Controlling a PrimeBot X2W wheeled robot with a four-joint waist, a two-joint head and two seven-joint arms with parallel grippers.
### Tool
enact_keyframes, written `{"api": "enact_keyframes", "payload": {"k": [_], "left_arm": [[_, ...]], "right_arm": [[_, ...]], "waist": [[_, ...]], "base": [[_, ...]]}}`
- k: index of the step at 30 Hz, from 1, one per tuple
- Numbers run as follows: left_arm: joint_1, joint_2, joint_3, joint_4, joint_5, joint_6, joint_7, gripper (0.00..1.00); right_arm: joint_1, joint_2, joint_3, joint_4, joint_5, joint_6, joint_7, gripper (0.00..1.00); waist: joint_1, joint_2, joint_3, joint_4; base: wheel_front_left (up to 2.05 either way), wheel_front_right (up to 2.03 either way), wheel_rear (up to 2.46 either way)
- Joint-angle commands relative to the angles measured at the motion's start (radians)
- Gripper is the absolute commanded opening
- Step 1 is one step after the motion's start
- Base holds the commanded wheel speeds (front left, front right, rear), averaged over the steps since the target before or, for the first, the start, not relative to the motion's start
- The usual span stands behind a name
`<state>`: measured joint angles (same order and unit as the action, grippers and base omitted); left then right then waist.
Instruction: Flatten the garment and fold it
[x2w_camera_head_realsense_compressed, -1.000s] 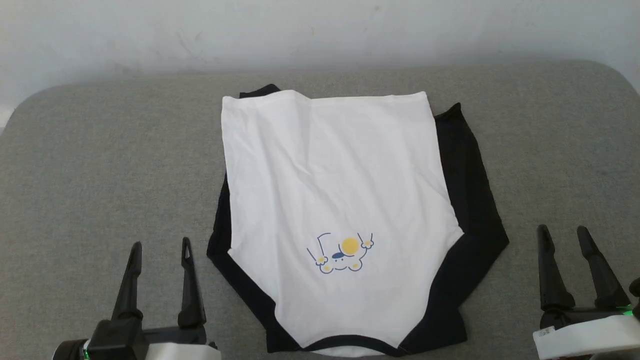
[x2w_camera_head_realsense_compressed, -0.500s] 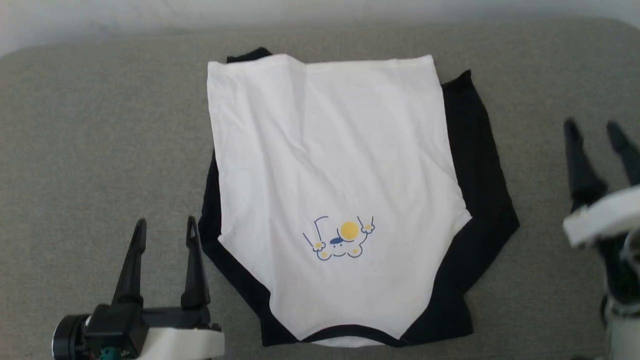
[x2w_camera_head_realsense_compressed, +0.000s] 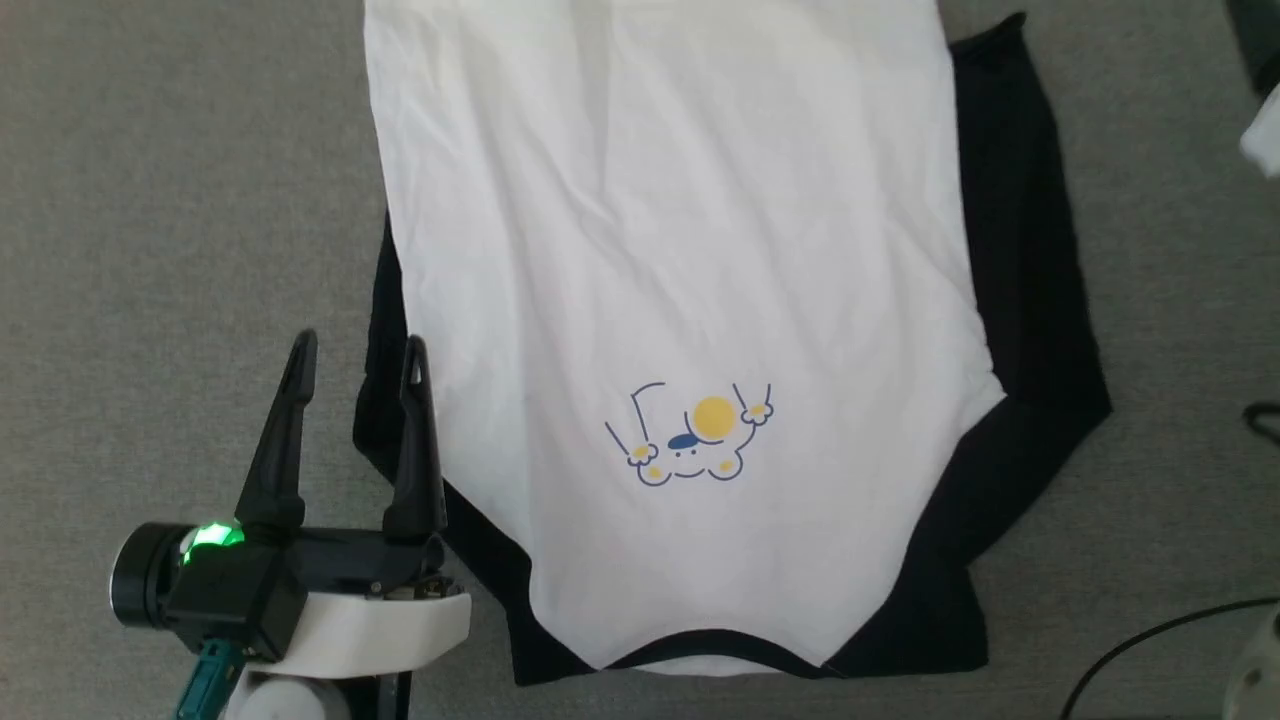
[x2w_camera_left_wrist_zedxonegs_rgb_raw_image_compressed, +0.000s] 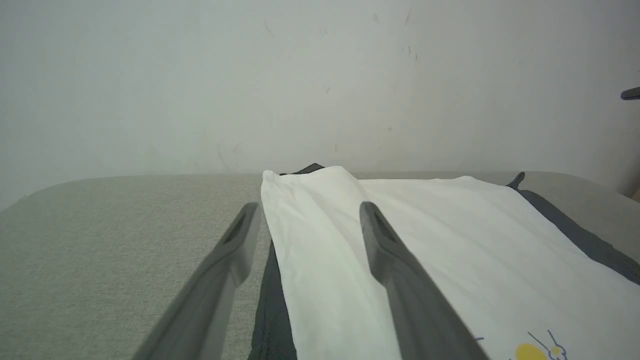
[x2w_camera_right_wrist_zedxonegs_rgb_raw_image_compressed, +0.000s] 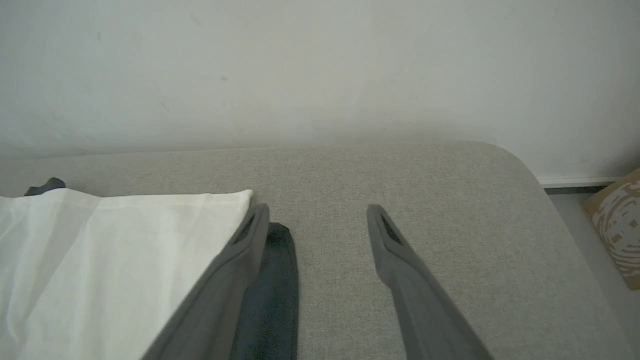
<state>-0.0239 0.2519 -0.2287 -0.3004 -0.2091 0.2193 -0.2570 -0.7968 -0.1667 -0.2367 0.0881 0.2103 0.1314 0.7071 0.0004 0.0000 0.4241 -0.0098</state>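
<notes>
Both the left end effector (x2w_camera_head_realsense_compressed: 358, 343) and right end effector (x2w_camera_right_wrist_zedxonegs_rgb_raw_image_compressed: 317, 208) gape empty beside the garment (x2w_camera_head_realsense_compressed: 680, 250).

Head view: steeply down, close over the garment (x2w_camera_head_realsense_compressed: 680, 250). Wrist views: low along the surface (x2w_camera_right_wrist_zedxonegs_rgb_raw_image_compressed: 450, 200) toward the wall (x2w_camera_left_wrist_zedxonegs_rgb_raw_image_compressed: 320, 75), sharing the garment's far edge.

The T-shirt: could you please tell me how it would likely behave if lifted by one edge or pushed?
The T-shirt would probably hang limp, since its thin cloth lies flat with fine creases. Pushed, it would likely bunch rather than slide, as the grey surface looks coarse. The black sleeve lying partly under the white body might trail loose.
</notes>
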Motion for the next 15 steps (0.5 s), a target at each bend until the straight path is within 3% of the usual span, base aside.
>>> {"api": "enact_keyframes", "payload": {"k": [1, 8, 15], "left_arm": [[-0.02, -0.004, -0.001, -0.007, 0.012, -0.009, -0.005, 1.0], [-0.067, -0.012, -0.005, -0.032, 0.035, -0.033, -0.005, 1.0], [-0.099, -0.033, -0.014, -0.019, 0.039, -0.056, -0.005, 1.0]], "right_arm": [[-0.026, -0.006, -0.008, 0.013, -0.017, -0.001, 0.019, 1.0], [-0.127, -0.025, -0.013, 0.088, -0.062, -0.001, 0.177, 1.0], [-0.143, -0.025, 0.005, 0.117, -0.073, -0.001, 0.215, 1.0]], "waist": [[-0.0004, 0.0, 0.088, 0.028], [-0.0004, 0.0, 0.18, 0.071], [-0.0004, 0.0, 0.229, 0.105]], "base": [[0.0, 0.0, 0.0], [0.0, 0.0, 0.0], [0.0, 0.0, 0.0]]}}
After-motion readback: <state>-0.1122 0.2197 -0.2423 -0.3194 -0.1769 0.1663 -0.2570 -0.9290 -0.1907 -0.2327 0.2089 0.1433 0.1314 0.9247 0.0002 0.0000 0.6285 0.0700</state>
